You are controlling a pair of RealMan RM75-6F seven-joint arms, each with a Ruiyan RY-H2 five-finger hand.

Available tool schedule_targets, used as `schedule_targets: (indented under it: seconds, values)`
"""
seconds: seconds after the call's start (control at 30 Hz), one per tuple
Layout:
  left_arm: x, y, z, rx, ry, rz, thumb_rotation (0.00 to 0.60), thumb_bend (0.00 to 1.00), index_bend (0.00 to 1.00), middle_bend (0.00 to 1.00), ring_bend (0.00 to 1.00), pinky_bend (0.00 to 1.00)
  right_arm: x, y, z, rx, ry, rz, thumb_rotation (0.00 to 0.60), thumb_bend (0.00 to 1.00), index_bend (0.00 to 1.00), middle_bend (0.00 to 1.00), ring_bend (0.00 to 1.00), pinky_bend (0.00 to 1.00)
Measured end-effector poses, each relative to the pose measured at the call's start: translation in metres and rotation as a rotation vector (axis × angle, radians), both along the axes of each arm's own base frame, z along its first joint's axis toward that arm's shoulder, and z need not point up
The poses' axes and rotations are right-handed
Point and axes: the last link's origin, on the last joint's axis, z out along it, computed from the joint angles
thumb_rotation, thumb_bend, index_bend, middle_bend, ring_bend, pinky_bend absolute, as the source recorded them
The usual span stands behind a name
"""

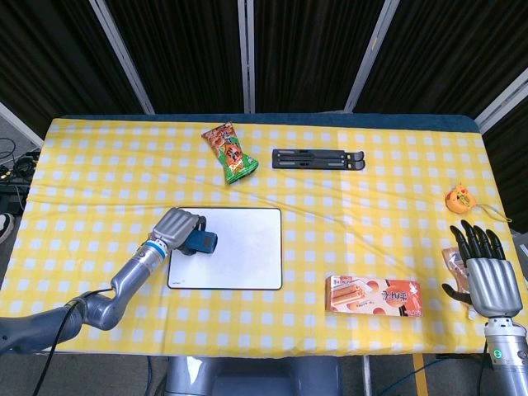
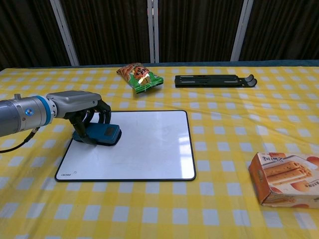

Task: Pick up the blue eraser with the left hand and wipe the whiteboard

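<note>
The white whiteboard (image 1: 243, 252) (image 2: 144, 147) lies flat on the yellow checked table, left of centre. My left hand (image 1: 176, 227) (image 2: 79, 107) grips the blue eraser (image 1: 200, 241) (image 2: 101, 134) and presses it onto the board's far left corner. Fingers curl over the eraser's top and hide part of it. My right hand (image 1: 483, 268) hovers at the table's right edge with fingers spread and nothing in it; it shows only in the head view.
A green snack bag (image 1: 230, 153) (image 2: 140, 76) and a black folding stand (image 1: 318, 159) (image 2: 214, 80) lie at the back. An orange biscuit box (image 1: 373, 295) (image 2: 286, 178) sits front right. A small orange toy (image 1: 459, 198) and a packet (image 1: 455, 262) are near the right hand.
</note>
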Motion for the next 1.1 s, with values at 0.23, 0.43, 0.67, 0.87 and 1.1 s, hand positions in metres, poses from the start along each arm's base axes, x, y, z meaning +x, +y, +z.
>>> schedule_targets:
  seconds: [0.23,0.43,0.67,0.87,1.1]
  values:
    - [0.016,-0.019,-0.007,-0.069,-0.04,-0.038,0.6,0.23,0.58,0.47,0.52,0.57,0.0,0.0,0.001,-0.002,0.0,-0.001,0.6,0.0,0.0,0.0,0.0,0.0]
    - [0.02,-0.026,-0.009,-0.084,-0.034,-0.065,0.6,0.23,0.58,0.47,0.52,0.57,0.0,0.001,0.001,-0.003,0.0,-0.002,0.6,0.0,0.0,0.0,0.0,0.0]
    - [0.007,-0.015,-0.004,-0.049,-0.004,-0.032,0.6,0.23,0.58,0.47,0.52,0.57,-0.001,0.001,0.002,-0.007,0.001,-0.005,0.6,0.0,0.0,0.0,0.0,0.0]
    - [-0.016,0.001,0.008,0.006,0.029,0.024,0.6,0.23,0.58,0.47,0.52,0.57,-0.001,0.001,0.001,-0.003,0.004,-0.004,0.6,0.0,0.0,0.0,0.0,0.0]
    - [-0.032,0.007,0.013,0.011,0.016,0.092,0.6,0.23,0.58,0.47,0.52,0.57,0.0,0.0,-0.001,0.003,0.015,-0.004,0.6,0.0,0.0,0.0,0.0,0.0]
